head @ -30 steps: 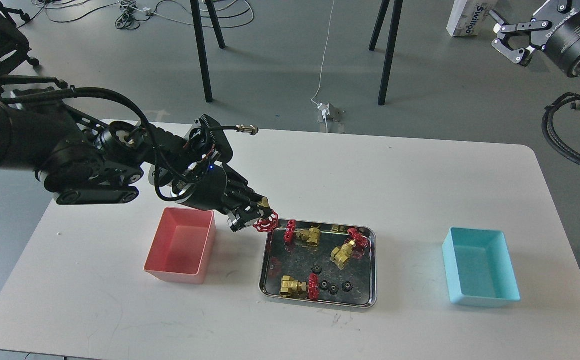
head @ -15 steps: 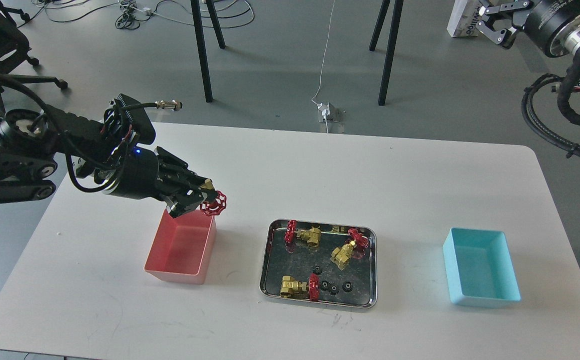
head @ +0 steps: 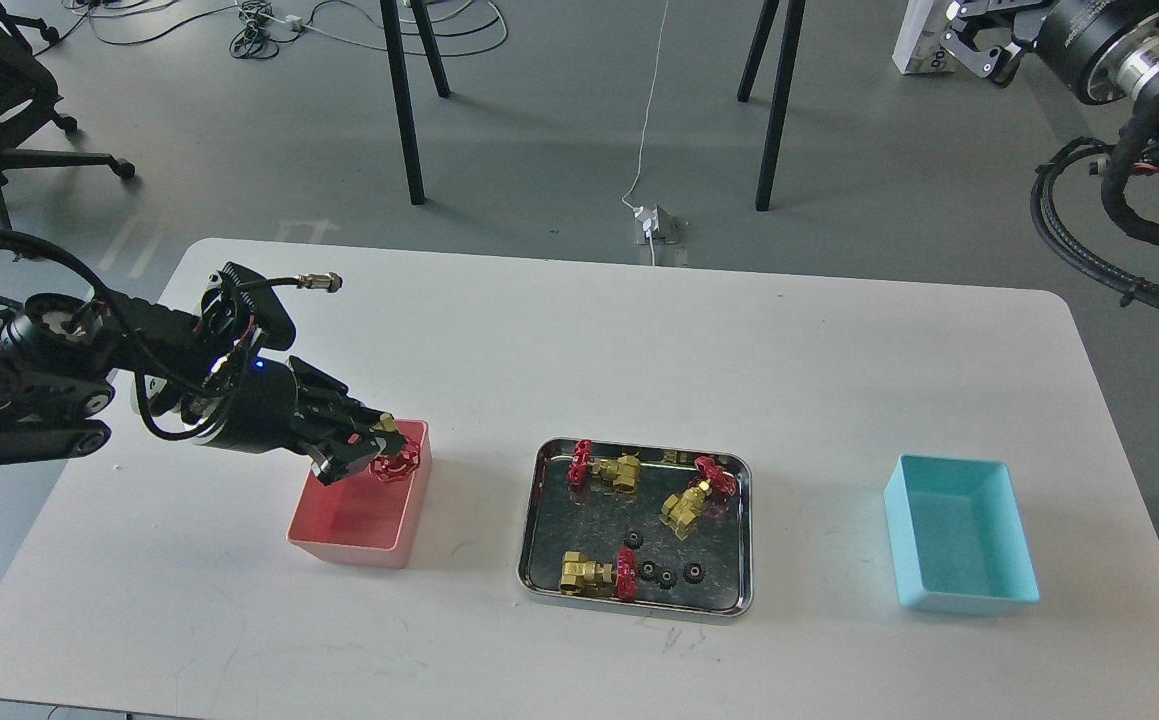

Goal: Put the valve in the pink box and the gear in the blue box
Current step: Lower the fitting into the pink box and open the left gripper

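The left tool [head: 364, 452] is gripping a valve [head: 391, 457] and holding it over the far right part of the pink box [head: 359, 530], which is sitting on the white table [head: 579, 350] at about nine o'clock from the steel tray [head: 739, 540]. The valve's long axis is running roughly along the tool's own line, from ten o'clock toward four o'clock, with the round red handwheel pointing out at the four o'clock end and a bit of brass body showing between the fingers; whether the valve is touching the box wall cannot be told. Three more valves are lying in the tray: one near its far left corner [head: 604, 468] with its long axis left to right and handwheel pointing to nine o'clock, one toward the far right [head: 696, 495] lying on a diagonal with the handwheel at one o'clock, and one at the near left [head: 596, 573] with the handwheel pointing to three o'clock. Four gears [head: 668, 577] are resting near the tray's near edge. The blue box [head: 959, 590] is standing well apart at three o'clock from the tray. The right tool [head: 979, 45] is hanging high at the upper right corner, off the table, its fingers spread apart and holding nothing.
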